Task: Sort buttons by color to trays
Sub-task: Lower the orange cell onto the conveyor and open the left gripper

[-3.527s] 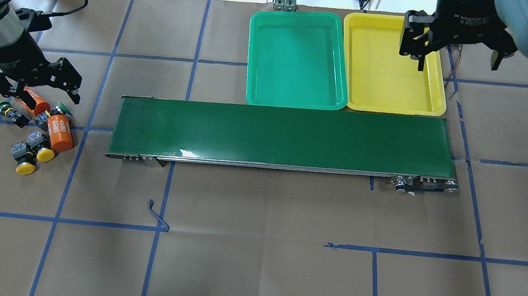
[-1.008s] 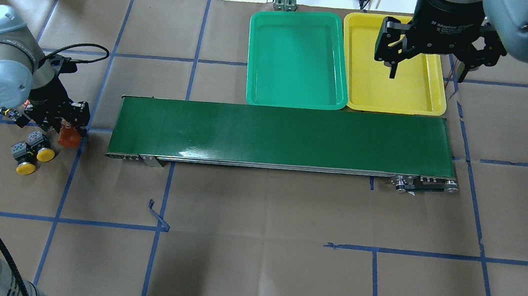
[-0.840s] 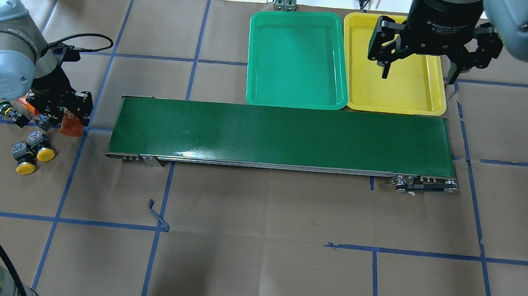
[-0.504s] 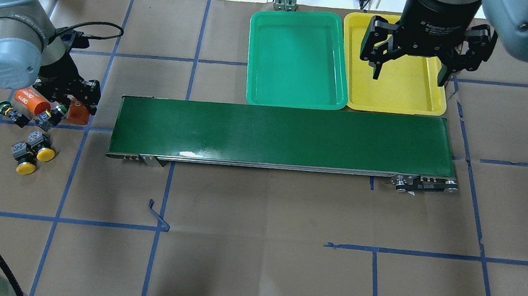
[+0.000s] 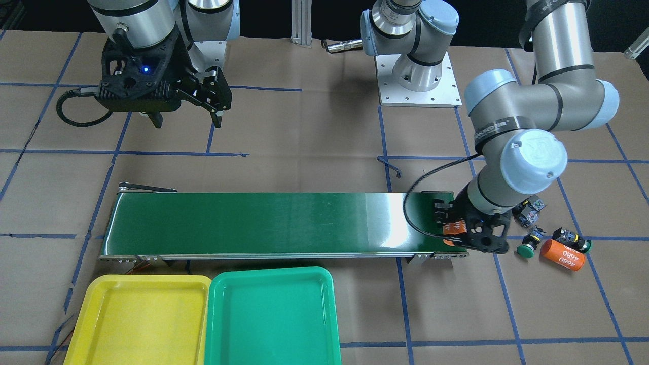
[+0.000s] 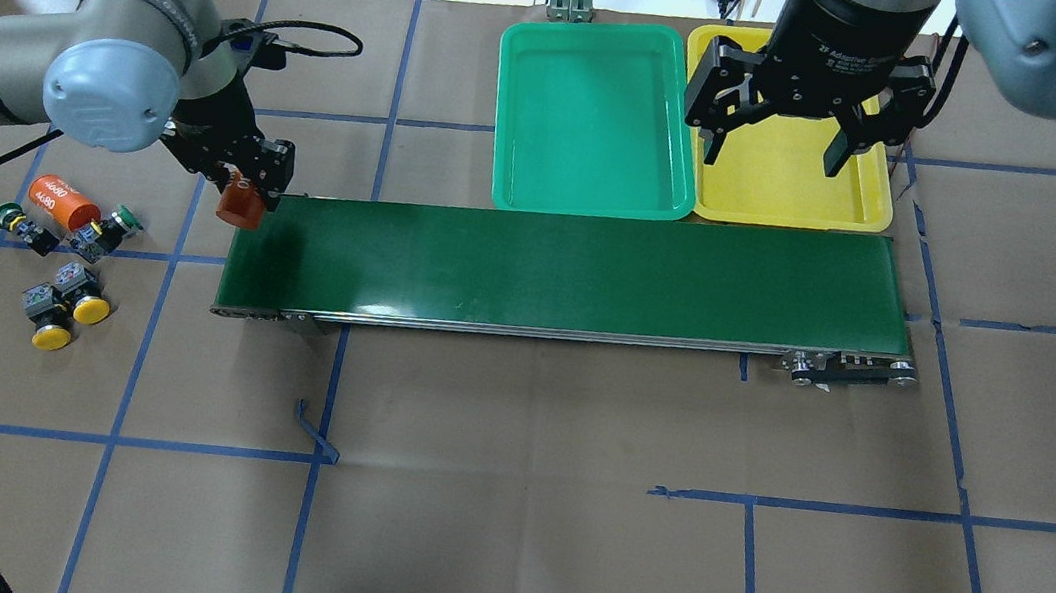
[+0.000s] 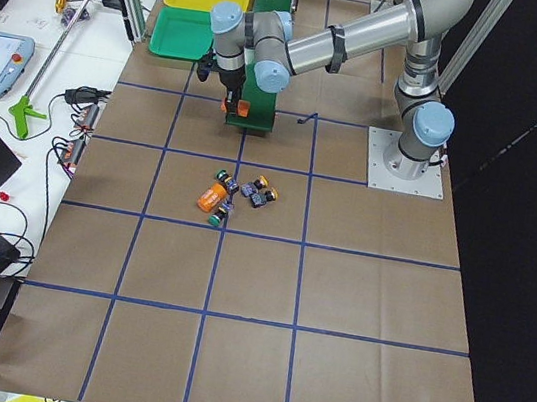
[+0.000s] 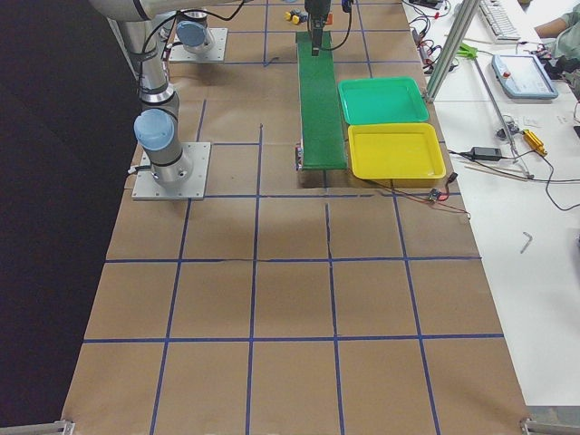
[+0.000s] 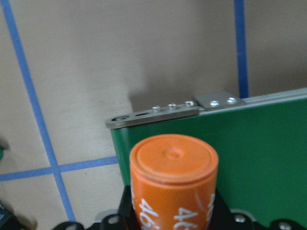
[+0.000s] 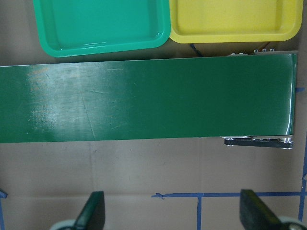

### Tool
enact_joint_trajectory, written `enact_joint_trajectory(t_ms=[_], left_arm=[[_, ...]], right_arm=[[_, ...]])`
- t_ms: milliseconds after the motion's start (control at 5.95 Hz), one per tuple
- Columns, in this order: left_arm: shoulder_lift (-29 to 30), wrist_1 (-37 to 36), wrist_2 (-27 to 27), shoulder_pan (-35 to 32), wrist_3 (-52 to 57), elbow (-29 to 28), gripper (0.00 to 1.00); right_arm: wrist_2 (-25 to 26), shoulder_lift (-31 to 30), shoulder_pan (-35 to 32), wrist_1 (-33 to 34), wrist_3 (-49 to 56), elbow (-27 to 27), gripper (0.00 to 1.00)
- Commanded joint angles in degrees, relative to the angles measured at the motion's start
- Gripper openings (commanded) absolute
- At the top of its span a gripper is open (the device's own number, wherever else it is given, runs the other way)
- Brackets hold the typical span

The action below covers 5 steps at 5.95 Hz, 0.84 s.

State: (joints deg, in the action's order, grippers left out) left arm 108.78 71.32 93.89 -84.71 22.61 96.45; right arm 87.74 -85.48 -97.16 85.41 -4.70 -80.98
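Left fingers (image 6: 274, 185): closed on an orange cylinder (image 9: 173, 177) marked 4680, held at the corner of the green conveyor belt (image 6: 571, 272) at its end nearest the buttons. Only the left wrist view shows us the cylinder's flat end against that corner. Right fingers (image 10: 93, 213): spread wide. The overhead view puts them above the yellow tray (image 6: 783, 192), and their own wrist view shows us that tray and the green tray (image 6: 591, 113) just beside the belt's long edge. Two yellow buttons (image 6: 51, 337) and two green buttons (image 6: 123, 215) lie on the worktop (image 6: 513, 496) off the belt's end, near a second orange cylinder (image 6: 57, 196). In the front-facing view the left arm covers most of the yellow pair.
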Motion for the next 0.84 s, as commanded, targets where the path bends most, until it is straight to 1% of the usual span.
enact_joint_trajectory(t_ms=[0, 168, 336, 504, 672], left_arm=[[-0.8, 0.3, 0.6, -4.5, 28.4, 0.8, 0.07], [-0.9, -0.2, 1.7, -4.9, 45.4, 0.6, 0.08], [-1.1, -0.3, 2.4, -5.3, 58.3, 1.3, 0.08], [-0.7, -0.8, 2.7, -5.4, 65.8, 2.8, 0.09], [-0.2, -2.8, 2.9, -5.4, 68.5, 5.0, 0.11]], right_arm=[[-3.9, 1.2, 0.0, -0.1, 13.7, 0.0, 1.00], [-4.2, 1.2, -0.1, -0.4, 23.4, 0.0, 1.00], [-4.2, 1.2, -0.7, -0.7, 36.4, -0.2, 1.00], [-4.1, 1.2, -0.7, 0.3, 52.9, -3.1, 1.00], [-3.5, 1.1, -0.7, 0.4, 63.8, -6.9, 1.00]])
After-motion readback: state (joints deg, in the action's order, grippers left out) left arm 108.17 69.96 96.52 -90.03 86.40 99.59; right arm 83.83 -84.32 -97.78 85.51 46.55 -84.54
